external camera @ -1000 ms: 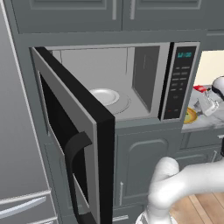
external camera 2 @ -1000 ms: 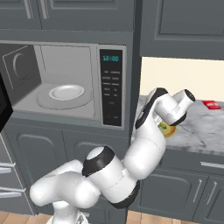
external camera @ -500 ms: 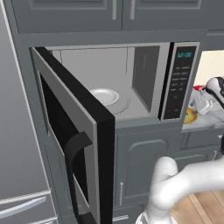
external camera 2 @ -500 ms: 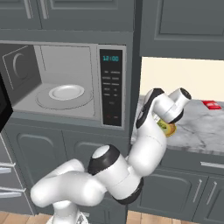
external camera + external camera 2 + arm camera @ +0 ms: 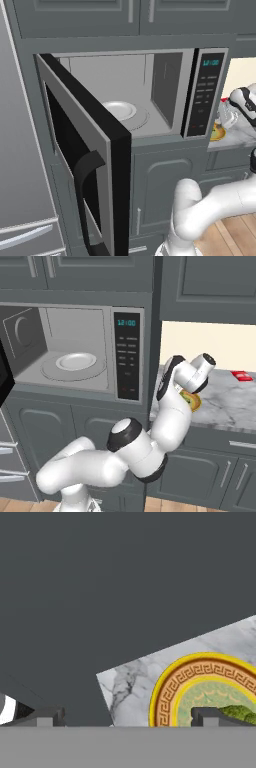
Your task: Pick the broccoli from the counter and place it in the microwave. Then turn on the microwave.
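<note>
While my pincer (image 5: 125,717) hangs open over the broccoli (image 5: 241,713) on the yellow dish (image 5: 170,692), one finger (image 5: 205,716) sits off-centre — risk: nudging the floret or clipping the rim.

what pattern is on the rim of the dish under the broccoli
Orange band with a Greek-key pattern, yellow-edged, on the dish; clearest in the hand view.

Round yellow dish (image 5: 205,687) with orange patterned rim and pale green centre, near the bench's left edge. Small red item (image 5: 242,376) far back on the bench, well apart from the dish. White plate (image 5: 76,361) on a glass turntable. Grey fridge (image 5: 20,150) at far left. Wood floor (image 5: 235,235) below.
</note>
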